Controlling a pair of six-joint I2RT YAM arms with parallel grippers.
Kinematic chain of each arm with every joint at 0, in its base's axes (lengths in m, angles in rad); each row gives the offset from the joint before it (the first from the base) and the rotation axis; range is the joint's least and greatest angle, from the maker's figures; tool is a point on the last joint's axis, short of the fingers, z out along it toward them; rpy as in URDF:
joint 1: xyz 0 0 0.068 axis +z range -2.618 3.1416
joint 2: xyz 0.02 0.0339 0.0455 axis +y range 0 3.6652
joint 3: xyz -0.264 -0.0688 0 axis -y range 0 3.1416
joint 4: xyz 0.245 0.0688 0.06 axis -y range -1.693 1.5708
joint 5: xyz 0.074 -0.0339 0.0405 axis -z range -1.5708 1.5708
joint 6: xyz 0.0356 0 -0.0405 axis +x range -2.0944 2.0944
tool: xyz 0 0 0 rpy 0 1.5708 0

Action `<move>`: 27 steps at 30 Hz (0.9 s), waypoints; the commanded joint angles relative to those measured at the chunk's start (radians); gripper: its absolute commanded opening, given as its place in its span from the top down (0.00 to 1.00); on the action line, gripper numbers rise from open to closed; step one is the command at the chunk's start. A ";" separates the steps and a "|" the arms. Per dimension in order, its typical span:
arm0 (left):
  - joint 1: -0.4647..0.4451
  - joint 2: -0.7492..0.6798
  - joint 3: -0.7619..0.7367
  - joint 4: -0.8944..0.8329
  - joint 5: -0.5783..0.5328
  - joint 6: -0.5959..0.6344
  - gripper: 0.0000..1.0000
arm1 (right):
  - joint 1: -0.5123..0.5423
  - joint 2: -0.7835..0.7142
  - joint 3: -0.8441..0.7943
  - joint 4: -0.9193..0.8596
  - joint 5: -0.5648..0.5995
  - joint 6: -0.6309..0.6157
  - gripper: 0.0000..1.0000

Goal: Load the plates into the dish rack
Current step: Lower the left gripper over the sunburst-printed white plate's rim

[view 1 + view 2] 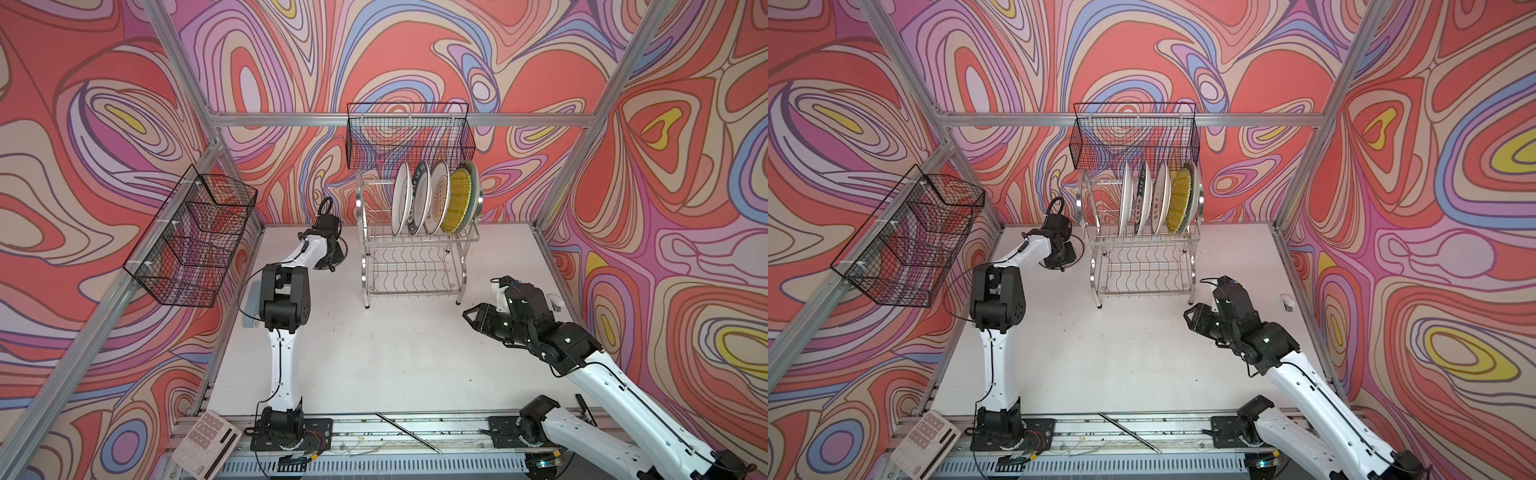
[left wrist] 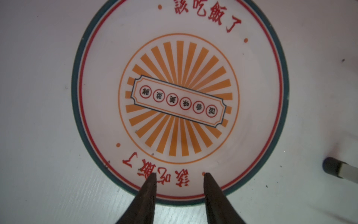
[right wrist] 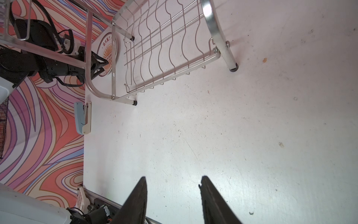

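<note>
An orange-sunburst plate (image 2: pixel 179 97) lies flat on the table left of the dish rack (image 1: pixel 415 257); in a top view only its edge (image 1: pixel 1079 248) shows past the left arm. My left gripper (image 2: pixel 179 174) points down over the plate's near rim, open, its fingertips (image 2: pixel 153 178) above the red lettering and holding nothing. Several plates (image 1: pixel 432 199) stand upright in the rack's upper tier, a yellow woven-look one (image 1: pixel 457 199) among them. My right gripper (image 3: pixel 172 177) hovers open and empty over bare table, right of the rack's front (image 1: pixel 467 313).
A black mesh basket (image 1: pixel 195 237) hangs on the left wall, another (image 1: pixel 409 137) above the rack. A pale blue stapler (image 3: pixel 83 118) lies by the left edge. A keypad (image 1: pixel 208 444) and a metal rod (image 1: pixel 407 432) rest at the front rail. A rack leg (image 2: pixel 337 168) stands near the plate.
</note>
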State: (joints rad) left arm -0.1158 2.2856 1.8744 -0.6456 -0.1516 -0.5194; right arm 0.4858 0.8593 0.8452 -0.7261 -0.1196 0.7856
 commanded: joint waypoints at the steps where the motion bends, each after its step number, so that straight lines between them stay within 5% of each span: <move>1: 0.008 0.031 0.034 -0.046 0.008 0.021 0.57 | 0.004 -0.008 0.015 -0.014 0.012 -0.010 0.54; 27: 0.009 -0.121 -0.189 -0.018 0.059 0.022 0.60 | 0.004 0.000 0.026 -0.002 0.005 -0.020 0.54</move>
State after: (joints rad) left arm -0.1112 2.2013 1.7153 -0.6373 -0.1043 -0.5068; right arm 0.4858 0.8604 0.8505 -0.7269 -0.1196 0.7780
